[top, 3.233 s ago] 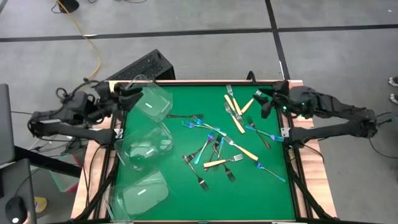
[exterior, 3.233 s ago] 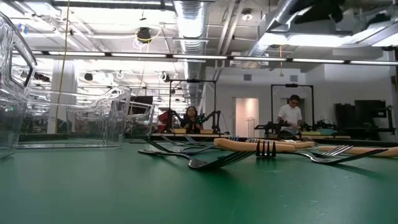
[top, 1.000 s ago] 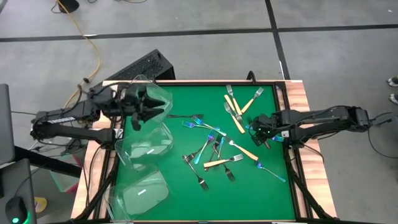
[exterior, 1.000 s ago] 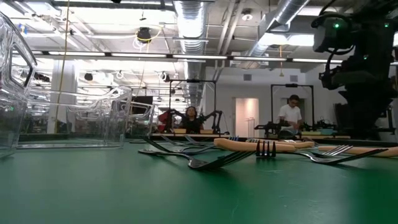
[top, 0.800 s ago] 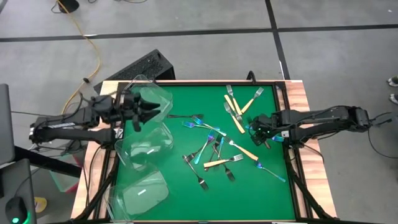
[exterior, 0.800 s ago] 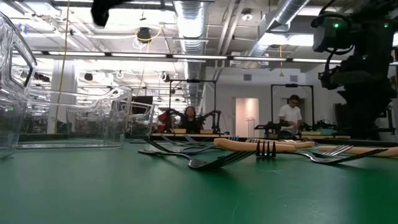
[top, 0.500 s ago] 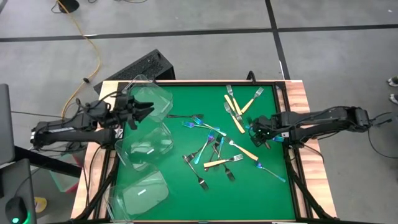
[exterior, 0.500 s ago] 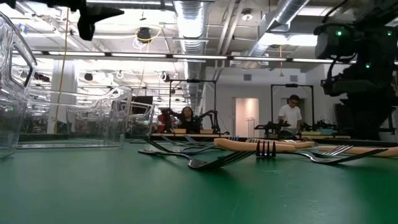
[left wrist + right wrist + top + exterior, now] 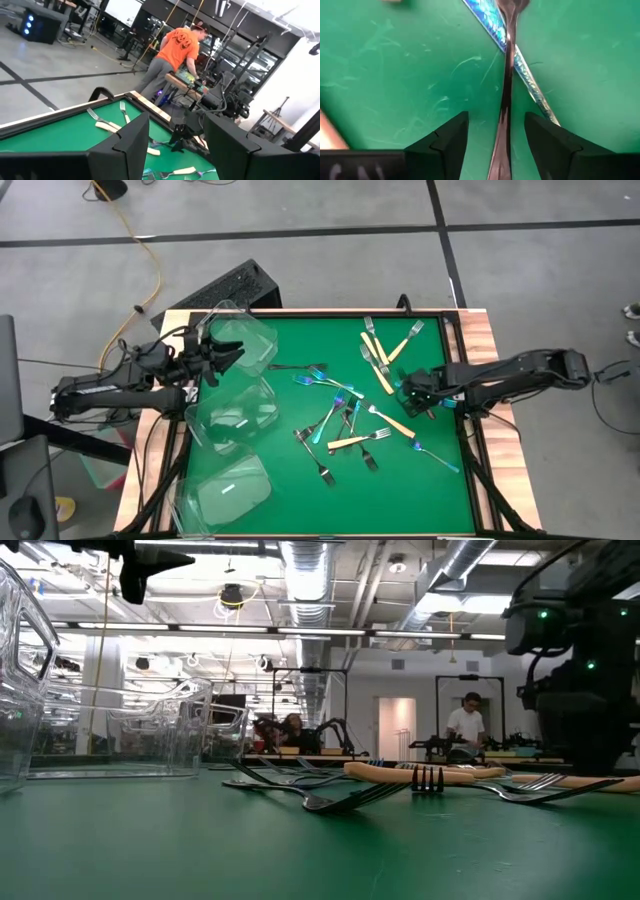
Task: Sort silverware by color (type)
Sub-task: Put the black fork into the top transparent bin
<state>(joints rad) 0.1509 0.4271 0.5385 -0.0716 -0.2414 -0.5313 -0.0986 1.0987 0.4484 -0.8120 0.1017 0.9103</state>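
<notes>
Silverware lies scattered on the green mat: cream-handled forks (image 9: 378, 365) at the far right, a mixed heap (image 9: 340, 420) in the middle, and a blue fork (image 9: 435, 455) nearer. My right gripper (image 9: 410, 387) points down, open, over a dark metal fork. Its fingers stand on either side of that fork's handle (image 9: 506, 100) without touching it. The handle lies across an iridescent blue fork (image 9: 490, 20). My left gripper (image 9: 232, 355) hangs level and open above the far clear tub, with nothing between its fingers (image 9: 130, 145).
Three clear plastic tubs (image 9: 245, 340), (image 9: 235, 415), (image 9: 225, 490) line the mat's left edge. A wooden frame (image 9: 480, 330) rims the table and a black box (image 9: 225, 288) lies behind it. A person in orange (image 9: 177, 50) stands beyond the table's right side.
My left gripper has come down, tipping from a downward slant to level over the far tub. My right gripper has sunk far down toward the crossed dark and blue forks. No fork has moved.
</notes>
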